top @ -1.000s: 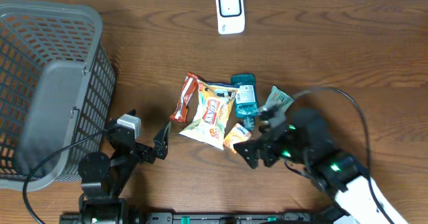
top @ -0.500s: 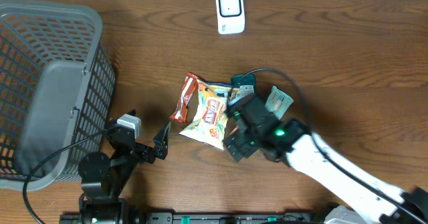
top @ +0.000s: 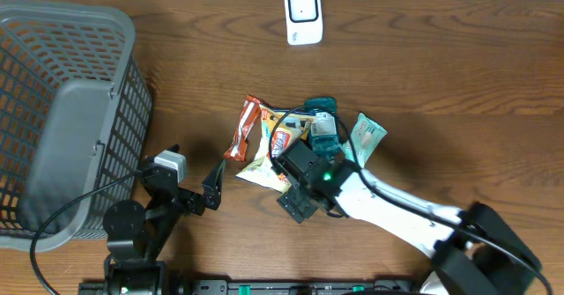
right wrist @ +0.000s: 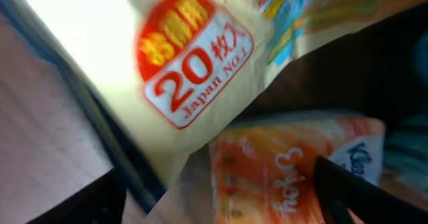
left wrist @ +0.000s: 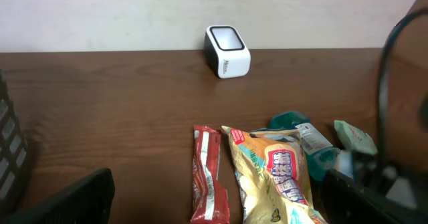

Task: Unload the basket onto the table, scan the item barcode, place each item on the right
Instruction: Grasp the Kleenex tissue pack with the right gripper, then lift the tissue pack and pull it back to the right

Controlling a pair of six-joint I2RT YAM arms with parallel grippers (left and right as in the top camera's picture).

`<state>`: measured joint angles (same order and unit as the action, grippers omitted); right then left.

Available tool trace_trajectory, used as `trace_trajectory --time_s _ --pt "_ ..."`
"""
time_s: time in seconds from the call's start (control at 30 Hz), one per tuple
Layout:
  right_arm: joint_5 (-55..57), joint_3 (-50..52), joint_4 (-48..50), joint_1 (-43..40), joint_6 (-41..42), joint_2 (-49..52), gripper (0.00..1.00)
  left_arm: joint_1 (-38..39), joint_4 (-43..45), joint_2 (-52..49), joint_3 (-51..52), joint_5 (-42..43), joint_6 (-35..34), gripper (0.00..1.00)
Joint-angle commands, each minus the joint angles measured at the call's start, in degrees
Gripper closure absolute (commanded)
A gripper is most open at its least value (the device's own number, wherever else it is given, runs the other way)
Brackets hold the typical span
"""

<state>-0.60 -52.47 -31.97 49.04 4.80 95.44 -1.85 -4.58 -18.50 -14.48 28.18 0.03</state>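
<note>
The items lie in a pile at mid-table: a red packet [top: 242,129] [left wrist: 208,177], a yellow snack bag [top: 275,147] [left wrist: 274,180] [right wrist: 194,57], a teal packet [top: 323,123] [left wrist: 301,127] and a green packet [top: 366,135] [left wrist: 354,137]. My right gripper [top: 291,182] [right wrist: 214,204] hangs low over the pile's front edge. It is open, and its jaws stand on either side of an orange packet [right wrist: 287,170] without pressing it. The white scanner [top: 302,15] [left wrist: 227,51] stands at the far edge. My left gripper [top: 189,188] [left wrist: 214,210] is open and holds nothing, left of the pile.
A grey mesh basket [top: 62,119] fills the left side of the table, close beside my left arm. The right arm's cable [top: 352,167] loops over the teal packet. Bare wood lies between the pile and the scanner.
My right arm has come down onto the pile and now covers the orange packet. Its jaws have narrowed a little. The left arm has not moved.
</note>
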Motion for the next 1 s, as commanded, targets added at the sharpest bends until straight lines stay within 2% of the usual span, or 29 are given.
trace_trajectory --time_s 0.0,0.17,0.33,0.6,0.8,0.97 --pt "3.26 -0.7 -0.07 0.52 0.35 2.25 0.18 -0.11 0.04 0.22 -0.72 0.55 0.37 0.02" --pt "10.54 -0.7 0.02 0.74 0.55 4.48 0.2 -0.11 0.07 0.2 -0.72 0.55 0.37 0.02" --pt "13.27 -0.7 0.22 0.72 1.57 4.85 0.29 -0.11 0.04 0.22 -0.72 0.55 0.37 0.02" --pt "17.44 -0.61 -0.15 0.66 4.61 6.69 0.61 -0.11 0.07 0.2 -0.72 0.55 0.37 0.02" --pt "12.79 -0.98 -2.14 0.5 8.52 11.02 0.99 -0.11 0.07 0.2 -0.72 0.55 0.37 0.02" --pt "5.79 -8.44 -9.22 -0.39 12.41 8.92 0.99 -0.11 0.07 0.22 -0.72 0.55 0.37 0.02"
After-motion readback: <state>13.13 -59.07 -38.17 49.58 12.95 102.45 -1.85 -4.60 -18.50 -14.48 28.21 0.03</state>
